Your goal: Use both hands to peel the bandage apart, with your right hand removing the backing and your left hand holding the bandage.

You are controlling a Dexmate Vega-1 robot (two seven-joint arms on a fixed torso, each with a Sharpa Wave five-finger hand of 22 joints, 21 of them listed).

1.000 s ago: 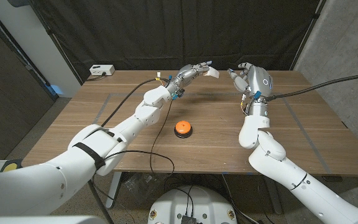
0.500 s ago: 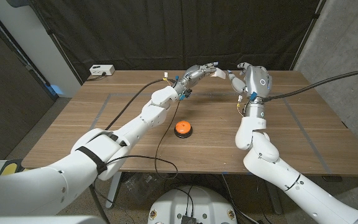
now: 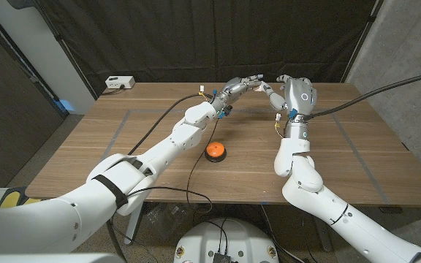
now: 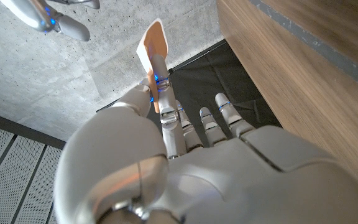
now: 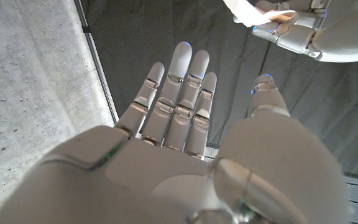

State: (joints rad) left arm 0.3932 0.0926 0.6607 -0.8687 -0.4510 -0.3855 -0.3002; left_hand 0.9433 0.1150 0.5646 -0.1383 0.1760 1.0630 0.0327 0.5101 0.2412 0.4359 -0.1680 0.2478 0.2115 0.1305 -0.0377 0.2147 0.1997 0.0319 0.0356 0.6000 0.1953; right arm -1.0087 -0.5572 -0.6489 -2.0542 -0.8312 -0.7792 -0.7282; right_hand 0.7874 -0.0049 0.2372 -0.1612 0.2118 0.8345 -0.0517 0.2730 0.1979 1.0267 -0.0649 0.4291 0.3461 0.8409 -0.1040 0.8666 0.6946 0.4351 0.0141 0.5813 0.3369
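My left hand [image 3: 241,85] is raised over the far middle of the table and pinches a small bandage [image 3: 259,81] between thumb and finger. In the left wrist view the bandage [image 4: 153,42] stands up from the pinch, tan with a pale backing. My right hand [image 3: 289,90] is raised just to the right of it, with its fingertips [image 3: 270,88] reaching toward the bandage. In the right wrist view the right hand [image 5: 185,124] has its fingers spread and nothing in them. There the bandage [image 5: 246,11] hangs a short gap beyond its thumb, held by the left hand [image 5: 297,31].
An orange round button [image 3: 215,151] sits on the wooden table [image 3: 357,161] below the two hands. A white box [image 3: 119,82] lies at the back left corner. Black cables [image 3: 148,117] trail along both arms. A dark curtain hangs behind the table.
The two hands are closer to each other: the left hand carried the bandage to the right, and the right hand barely moved, so its fingertips now nearly meet the bandage.
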